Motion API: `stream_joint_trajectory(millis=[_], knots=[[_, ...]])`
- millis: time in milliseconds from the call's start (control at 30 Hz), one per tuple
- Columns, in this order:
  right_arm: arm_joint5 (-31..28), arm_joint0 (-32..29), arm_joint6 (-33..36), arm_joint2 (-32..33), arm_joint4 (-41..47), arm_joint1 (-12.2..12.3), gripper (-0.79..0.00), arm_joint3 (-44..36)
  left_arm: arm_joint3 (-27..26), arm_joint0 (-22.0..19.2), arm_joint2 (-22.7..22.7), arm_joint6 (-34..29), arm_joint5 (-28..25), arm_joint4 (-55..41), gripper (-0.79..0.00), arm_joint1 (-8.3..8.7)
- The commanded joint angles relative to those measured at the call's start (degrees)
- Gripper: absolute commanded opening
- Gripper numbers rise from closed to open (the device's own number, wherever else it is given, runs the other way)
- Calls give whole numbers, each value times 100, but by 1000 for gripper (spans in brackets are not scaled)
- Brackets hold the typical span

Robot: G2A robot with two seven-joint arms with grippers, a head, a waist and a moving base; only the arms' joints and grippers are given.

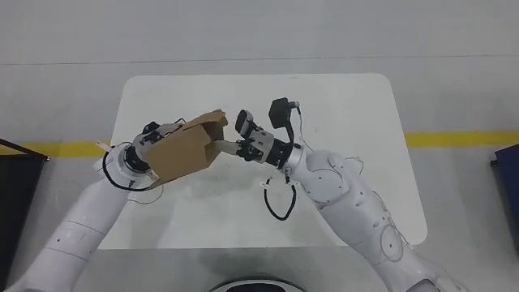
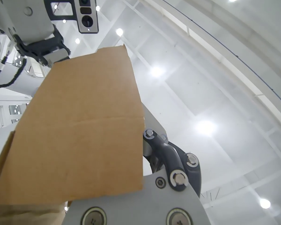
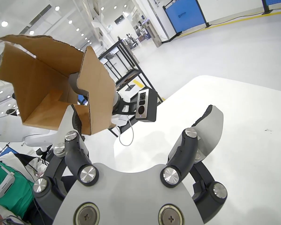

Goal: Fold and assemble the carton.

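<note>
A brown carton (image 1: 185, 151) is held above the white table (image 1: 349, 130), its open end with loose flaps turned toward the right arm. My left gripper (image 1: 156, 134) grips it from the far side, mostly hidden by cardboard; in the left wrist view the carton (image 2: 84, 127) lies across the jaws, with one finger linkage (image 2: 172, 160) beside it. My right gripper (image 3: 142, 118) is open wide at the open end. One finger (image 3: 75, 118) is against a lower flap of the carton (image 3: 96, 87); the other finger (image 3: 210, 118) is free over the table.
The table top (image 3: 236, 129) stretches bare to the right and front of the arms. A dark rack (image 1: 16, 158) stands off the table's left side, a blue object (image 1: 508, 174) off the right. A yellow floor line (image 1: 462, 139) runs behind.
</note>
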Motion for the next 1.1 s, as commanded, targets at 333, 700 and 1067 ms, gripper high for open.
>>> stream_joint_trajectory(millis=[333,700,1067], knots=[[-289,-256,-326,557,470,57,0,144,46,-255,652,-161,-162,-484,-785,281],[-579,307,535,41,968,-47,0,489,56,-403,1111,-297,-297,-518,-785,450],[-343,471,786,-193,549,-93,0,517,179,-560,1504,-375,-376,-499,-785,521]])
